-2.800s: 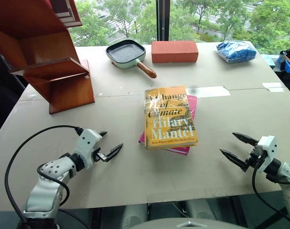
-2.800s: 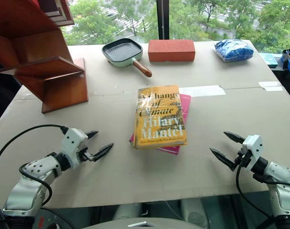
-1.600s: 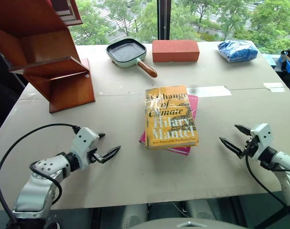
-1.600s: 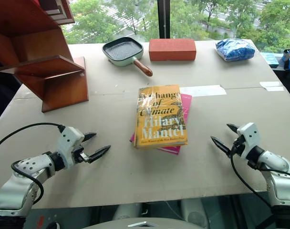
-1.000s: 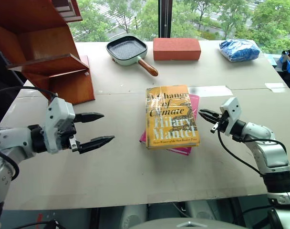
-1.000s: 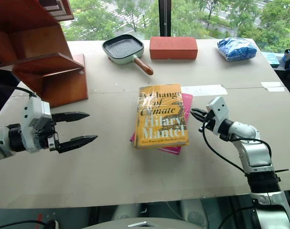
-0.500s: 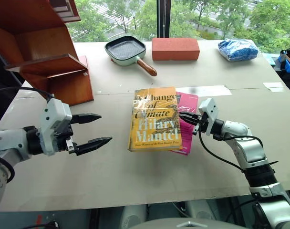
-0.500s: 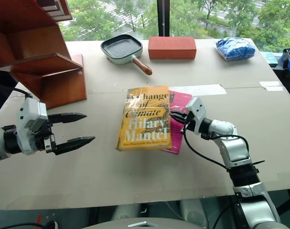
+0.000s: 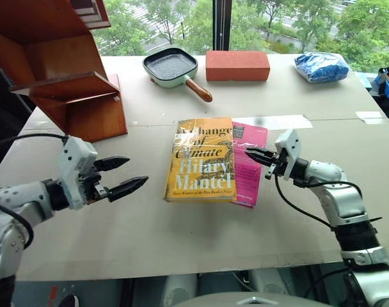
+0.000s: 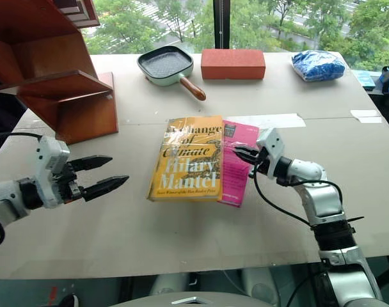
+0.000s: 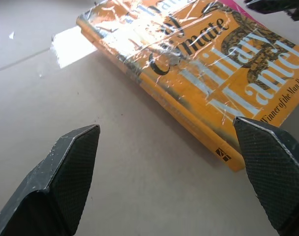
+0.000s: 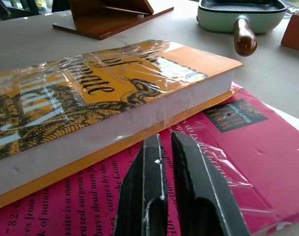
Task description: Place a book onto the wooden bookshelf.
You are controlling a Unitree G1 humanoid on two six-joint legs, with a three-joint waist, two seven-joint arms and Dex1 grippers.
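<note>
Reddish-brown polished wood marks the far left of the scene, where the wooden bookshelf (image 9: 60, 77) stands on the grey table (image 9: 182, 236) with its slanted boards and open compartments, well to the left of the book and behind it. Nearer the camera, left of the book, the left gripper (image 9: 123, 176) hovers above the tabletop with its two black fingers spread wide and nothing between them; its tips point toward the book, and a stretch of bare table lies between. The book (image 9: 202, 158), a glossy yellow-orange paperback lettered "A Change of Climate, Hilary Mantel", lies flat at the table's centre, its cover up, resting partly on a thinner pink book (image 9: 249, 163) whose right-hand part shows from beneath it. Just right of the book, the right gripper (image 9: 253, 154) sits low over the pink cover, its fingers (image 12: 144, 196) nearly together with a thin gap between them, clasping nothing, their tips close to the book's page edge. Behind the book, toward the window, rest a pale green grill pan (image 9: 172, 69) with a wooden handle and, to its right, an orange-red brick (image 9: 237, 65). Farther right of the book, at the table's back edge, lies a blue bag (image 9: 322, 66).
</note>
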